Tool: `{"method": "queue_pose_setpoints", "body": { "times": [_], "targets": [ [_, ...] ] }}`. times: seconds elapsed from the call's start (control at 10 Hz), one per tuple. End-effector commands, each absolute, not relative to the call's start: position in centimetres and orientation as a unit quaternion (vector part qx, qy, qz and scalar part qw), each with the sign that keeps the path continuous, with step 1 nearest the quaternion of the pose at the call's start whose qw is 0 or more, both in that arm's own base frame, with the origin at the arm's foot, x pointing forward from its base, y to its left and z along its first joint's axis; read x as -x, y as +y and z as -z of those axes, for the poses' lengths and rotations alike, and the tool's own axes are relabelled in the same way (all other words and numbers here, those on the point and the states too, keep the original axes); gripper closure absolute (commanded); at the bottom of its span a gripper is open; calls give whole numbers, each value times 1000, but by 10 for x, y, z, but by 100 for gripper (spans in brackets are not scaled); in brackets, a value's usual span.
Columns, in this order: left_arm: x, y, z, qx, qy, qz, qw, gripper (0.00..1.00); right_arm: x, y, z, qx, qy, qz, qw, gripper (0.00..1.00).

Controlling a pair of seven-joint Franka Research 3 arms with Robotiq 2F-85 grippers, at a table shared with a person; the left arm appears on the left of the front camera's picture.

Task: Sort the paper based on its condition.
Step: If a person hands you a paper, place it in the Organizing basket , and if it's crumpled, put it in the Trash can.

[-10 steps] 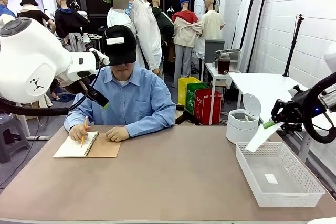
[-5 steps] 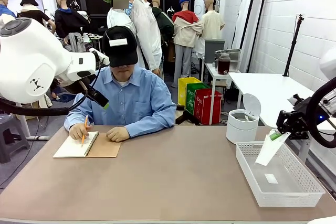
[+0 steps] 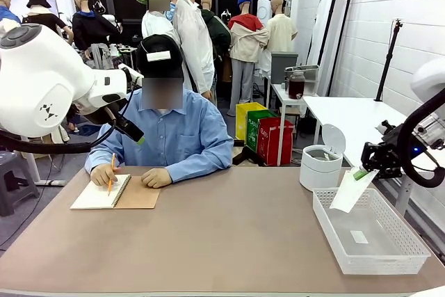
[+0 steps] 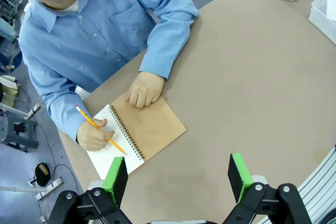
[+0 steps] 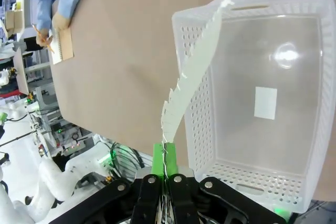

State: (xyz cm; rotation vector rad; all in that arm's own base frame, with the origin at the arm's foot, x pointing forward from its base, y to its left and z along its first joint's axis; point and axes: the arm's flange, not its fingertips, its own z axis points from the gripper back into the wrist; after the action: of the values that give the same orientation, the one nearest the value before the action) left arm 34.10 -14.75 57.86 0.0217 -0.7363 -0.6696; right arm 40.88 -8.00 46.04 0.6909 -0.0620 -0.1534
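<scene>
The right gripper (image 3: 359, 172) pinches a flat paper sheet (image 3: 346, 193) by its top edge; its long axis hangs toward 7 o'clock over the basket (image 3: 410, 254). The left gripper (image 4: 178, 179) hovers with jaws apart above the table (image 4: 252, 77).

Spiral notebook (image 3: 115, 193) (brown cover folded back), pencil (image 3: 111, 172), white mesh basket (image 3: 410, 258)
</scene>
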Motion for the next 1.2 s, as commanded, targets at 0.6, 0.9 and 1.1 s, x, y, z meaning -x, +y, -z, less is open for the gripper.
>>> {"method": "queue_pose_setpoints", "body": {
  "times": [0.6,0.9,1.1],
  "targets": [
    [-341,-147,-578,-12,-353,322,878,0,-418,-77,-457,-326,-43,60,943,100],
    [-341,-147,-578,-12,-353,322,878,0,-423,-82,-440,-338,-52,42,939,100],
    [-341,-147,-578,-12,-353,322,878,0,-425,-83,-431,-345,-47,40,937,100]
  ]
}}
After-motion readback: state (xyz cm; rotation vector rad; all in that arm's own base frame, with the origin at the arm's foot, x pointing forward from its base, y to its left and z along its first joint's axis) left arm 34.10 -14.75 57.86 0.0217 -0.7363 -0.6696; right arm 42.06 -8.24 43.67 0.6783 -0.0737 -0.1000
